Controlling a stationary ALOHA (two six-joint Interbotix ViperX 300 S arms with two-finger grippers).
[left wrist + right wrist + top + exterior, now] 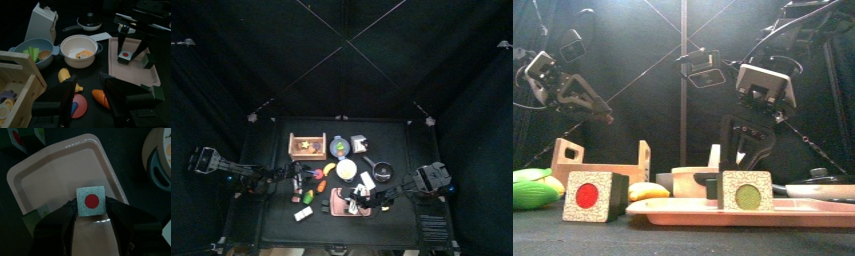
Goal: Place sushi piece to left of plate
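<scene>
A sushi piece [90,202], a speckled cube with a red dot on top, sits on the pink tray [47,173]. My right gripper [91,210] is closed, and its jaws grip the cube's sides. The front view shows another cube [747,192] with a green dot, the right gripper [743,140] hanging behind it. A second sushi piece [589,195] stands on the table beside the tray. The cream-yellow pot [346,170] lies behind the tray; in the left wrist view it [77,64] has a raised rim. My left gripper [90,89] hovers open and holds nothing.
A wooden crate [13,85], a blue bowl [20,50], a white carton [41,22] and a black pan [89,21] crowd the back. A banana [64,75], a carrot [100,99] and a red-blue piece [79,106] lie below the left gripper.
</scene>
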